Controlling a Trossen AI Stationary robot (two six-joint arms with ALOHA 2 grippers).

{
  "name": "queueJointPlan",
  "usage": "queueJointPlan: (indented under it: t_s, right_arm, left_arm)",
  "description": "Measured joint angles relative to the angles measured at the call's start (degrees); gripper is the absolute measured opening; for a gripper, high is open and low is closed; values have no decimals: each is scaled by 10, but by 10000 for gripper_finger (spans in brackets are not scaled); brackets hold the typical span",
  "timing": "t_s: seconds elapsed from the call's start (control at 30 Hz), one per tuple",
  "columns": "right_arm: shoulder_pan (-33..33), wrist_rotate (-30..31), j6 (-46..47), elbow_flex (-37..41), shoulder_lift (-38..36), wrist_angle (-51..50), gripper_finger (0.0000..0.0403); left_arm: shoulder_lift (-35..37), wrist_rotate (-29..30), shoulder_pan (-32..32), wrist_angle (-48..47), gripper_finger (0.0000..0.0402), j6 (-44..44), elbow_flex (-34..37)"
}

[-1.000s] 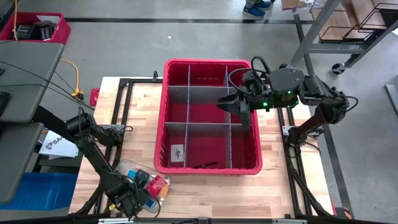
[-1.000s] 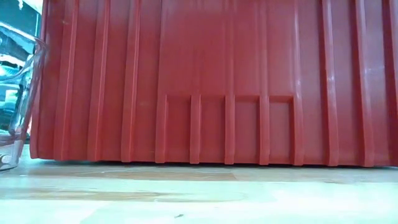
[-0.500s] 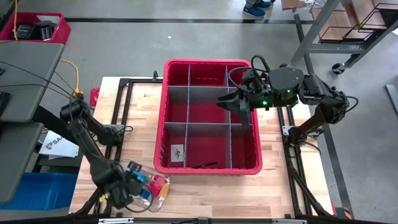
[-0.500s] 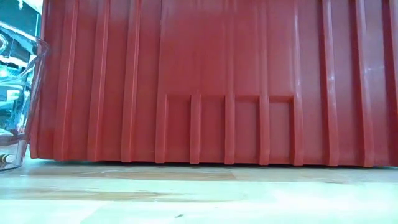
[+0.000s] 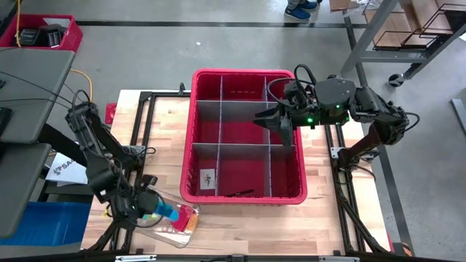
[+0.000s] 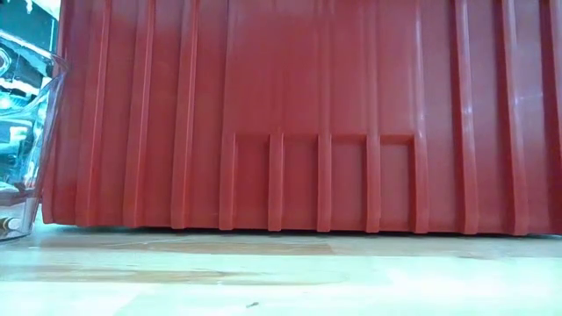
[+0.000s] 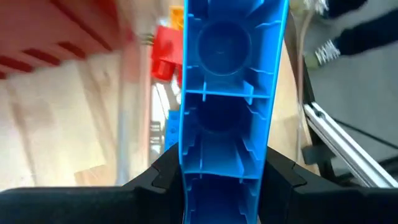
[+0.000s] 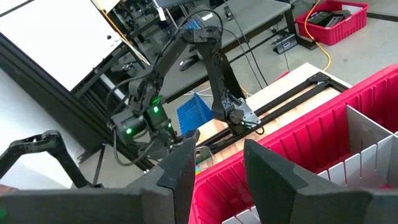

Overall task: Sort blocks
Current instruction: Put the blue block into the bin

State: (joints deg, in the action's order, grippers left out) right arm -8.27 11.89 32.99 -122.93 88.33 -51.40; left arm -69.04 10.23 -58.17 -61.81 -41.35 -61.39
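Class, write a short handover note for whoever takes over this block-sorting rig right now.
Left pincer: shut on a blue block, lifted over the clear container at the table's front left.
Right pincer: open, empty, waiting above the red bin.
Blocks: the rest lie in the clear container.
Done: no blocks visible in the bin compartments.
Left: carry the blue block to a compartment, then sort the others.

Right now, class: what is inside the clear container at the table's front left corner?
The clear container holds blocks: red and orange show. The left gripper holds a blue block there. Any blocks beneath it are hidden.
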Motion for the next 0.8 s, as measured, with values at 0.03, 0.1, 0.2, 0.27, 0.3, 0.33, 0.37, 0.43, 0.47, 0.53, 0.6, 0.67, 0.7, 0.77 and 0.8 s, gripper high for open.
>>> queueJointPlan:
  t_s: [0.03,0.1,0.2,0.27,0.3,0.33,0.37,0.43,0.47,0.53,0.6,0.67,0.7,0.77,0.8]
  right_arm:
    - [0,0,0,0,0,0,129]
    - [0,0,0,0,0,0,129]
    - [0,2,0,0,0,-4,129]
    - [0,3,1,0,0,-10,129]
    - [0,4,4,0,0,-14,129]
    - [0,8,9,0,0,-19,129]
    - [0,15,17,0,0,-26,129]
    - [0,25,35,0,0,-37,129]
    - [0,30,44,0,0,-42,129]
    - [0,41,47,0,0,-49,129]
    - [0,42,47,0,0,-52,129]
    - [0,43,57,0,0,-54,129]
    - [0,45,59,0,0,-54,129]
    - [0,45,60,0,0,-54,129]
    - [0,45,60,0,0,-54,129]
  left_arm:
    - [5,11,0,-2,124,-4,0]
    - [13,34,0,-1,124,-6,0]
    - [21,68,0,0,124,-6,0]
    - [22,81,0,1,124,-3,0]
    - [23,86,0,2,124,1,0]
    - [23,91,0,2,124,5,0]
    - [24,94,0,3,124,10,0]
    - [23,96,0,3,124,19,0]
    - [23,96,0,4,124,25,0]
    - [24,96,0,4,124,37,0]
    - [24,92,0,4,124,44,0]
    - [24,91,0,4,124,45,0]
    - [24,91,0,4,124,45,0]
    - [24,91,0,4,124,45,0]
    - [24,91,0,4,124,46,0]
